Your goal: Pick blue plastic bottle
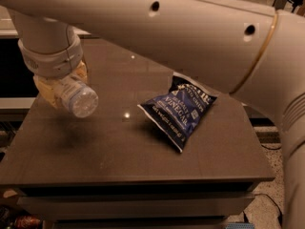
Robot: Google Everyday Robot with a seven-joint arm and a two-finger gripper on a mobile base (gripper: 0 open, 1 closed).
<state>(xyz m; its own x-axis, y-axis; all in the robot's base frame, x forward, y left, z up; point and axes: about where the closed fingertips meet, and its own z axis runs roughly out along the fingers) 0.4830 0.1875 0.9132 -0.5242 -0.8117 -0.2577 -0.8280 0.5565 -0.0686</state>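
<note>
Blue plastic bottle point(81, 100) in gripper point(64, 86) jaws over table point(214, 149)

The gripper point(61, 86), upper left, hides the cap end of the blue plastic bottle point(82, 100).

Cream arm point(190, 27), gold band point(259, 56), tan tool point(64, 87) left

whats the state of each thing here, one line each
blue plastic bottle: gripped in the hand, lifted clear of the table, base toward the camera
hand: over the table's left side, shut on the bottle
chip bag: lying on the table, apart from the hand
</note>
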